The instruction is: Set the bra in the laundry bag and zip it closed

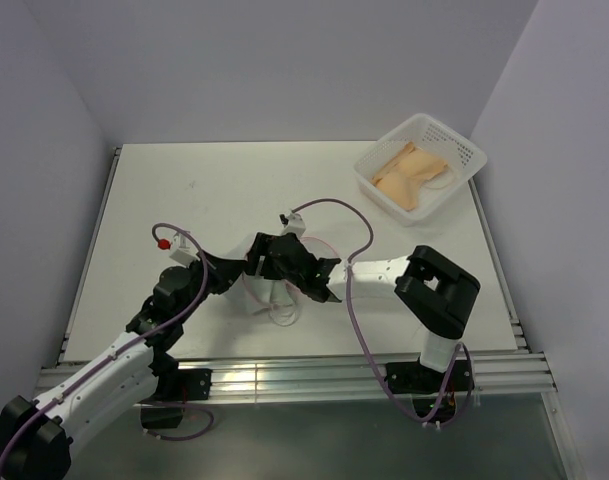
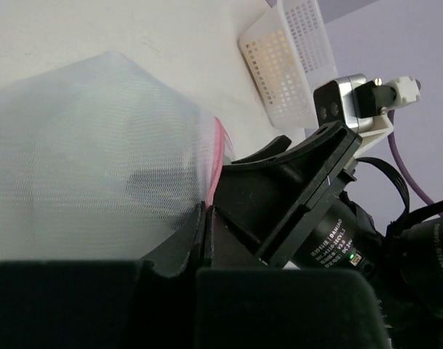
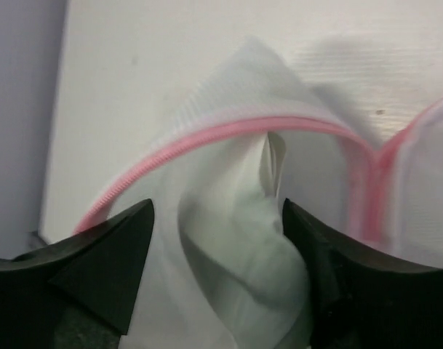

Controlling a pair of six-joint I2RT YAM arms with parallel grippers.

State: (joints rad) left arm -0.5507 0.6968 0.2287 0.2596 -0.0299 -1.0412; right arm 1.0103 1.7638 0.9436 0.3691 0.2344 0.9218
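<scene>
The laundry bag (image 1: 269, 293), white mesh with a pink zipper rim (image 3: 206, 135), lies at the table's middle between both grippers. My left gripper (image 1: 246, 270) is shut on the bag's rim, and the left wrist view shows the mesh (image 2: 83, 145) pinched at its closed fingertips (image 2: 204, 218). My right gripper (image 1: 269, 258) is open at the bag's mouth. In the right wrist view its fingers (image 3: 217, 207) stand wide apart on either side of a white padded bra cup (image 3: 239, 240) that lies in the opening. The zipper is open.
A white perforated basket (image 1: 462, 150) at the far right corner holds peach garments (image 1: 409, 170); it also shows in the left wrist view (image 2: 286, 65). The right gripper's body (image 2: 294, 189) sits close against the left gripper. Purple cables loop over both arms.
</scene>
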